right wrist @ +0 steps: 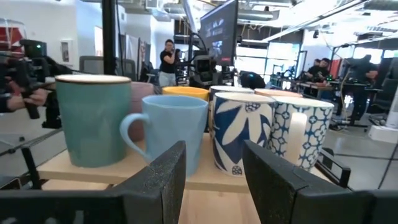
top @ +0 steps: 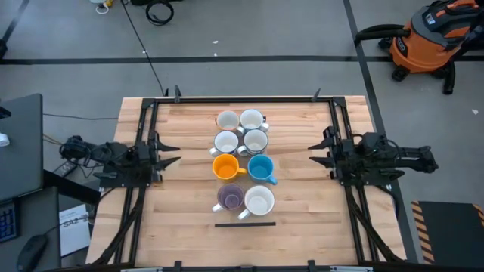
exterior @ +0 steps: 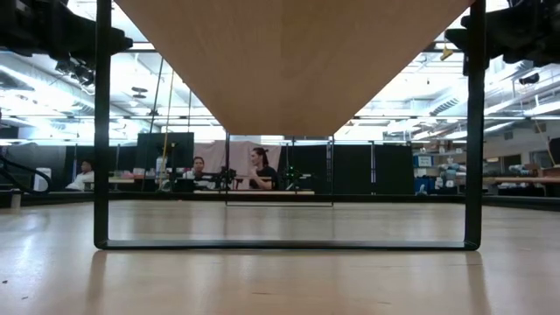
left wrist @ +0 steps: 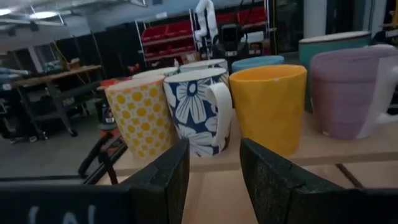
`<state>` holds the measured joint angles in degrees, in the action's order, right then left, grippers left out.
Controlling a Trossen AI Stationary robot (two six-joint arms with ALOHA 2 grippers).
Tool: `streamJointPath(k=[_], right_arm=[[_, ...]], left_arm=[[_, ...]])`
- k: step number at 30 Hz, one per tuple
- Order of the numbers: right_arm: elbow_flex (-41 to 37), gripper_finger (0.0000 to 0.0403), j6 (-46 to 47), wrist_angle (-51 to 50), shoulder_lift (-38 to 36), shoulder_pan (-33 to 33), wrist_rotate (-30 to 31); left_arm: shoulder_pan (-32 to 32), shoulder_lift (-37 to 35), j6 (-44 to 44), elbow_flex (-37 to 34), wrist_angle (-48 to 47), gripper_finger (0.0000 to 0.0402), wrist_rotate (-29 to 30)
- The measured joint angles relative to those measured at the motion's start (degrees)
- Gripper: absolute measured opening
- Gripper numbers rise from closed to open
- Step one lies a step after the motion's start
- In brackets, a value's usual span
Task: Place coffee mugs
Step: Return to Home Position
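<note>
Two fingers of my left gripper (top: 174, 153) stand well apart, holding nothing, near the worktop's (top: 181, 234) left edge. Midway across, the coffee mugs (top: 226, 142) stand on the shelf (left wrist: 348, 149) in two close columns of four: pale ones toward the far edge, then the orange mug (top: 225, 167) beside the blue mug (top: 261, 168), then the purple mug (top: 229, 199) beside a green one. My right gripper (top: 313, 153), near the right edge, is equally open and empty.

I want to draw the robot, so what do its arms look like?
The left arm and the right arm are black all over and built from chunky jointed blocks, like matching twins. Each one ends in two flat, dark jaws with a rough, grainy surface. I can't see any bright colours on them.
</note>
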<state>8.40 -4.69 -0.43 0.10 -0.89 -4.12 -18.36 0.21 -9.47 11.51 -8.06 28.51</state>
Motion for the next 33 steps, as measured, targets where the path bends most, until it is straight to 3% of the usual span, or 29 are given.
streamJointPath(k=[10,21,33], right_arm=[[-0.33,0.0165,0.00,0.98,0.02,-2.29,0.00],[-0.30,0.0165,0.21,-1.09,0.02,-3.04,-0.44],[-0.30,0.0165,1.55,-4.66,0.04,-3.04,-0.46]], left_arm=[[6.90,0.02,-2.21,-11.01,16.99,0.0149,-1.26],[14.42,0.13,1.70,-11.02,12.63,0.0149,-8.46],[15.36,0.52,3.97,-11.00,11.56,0.0149,-11.85]])
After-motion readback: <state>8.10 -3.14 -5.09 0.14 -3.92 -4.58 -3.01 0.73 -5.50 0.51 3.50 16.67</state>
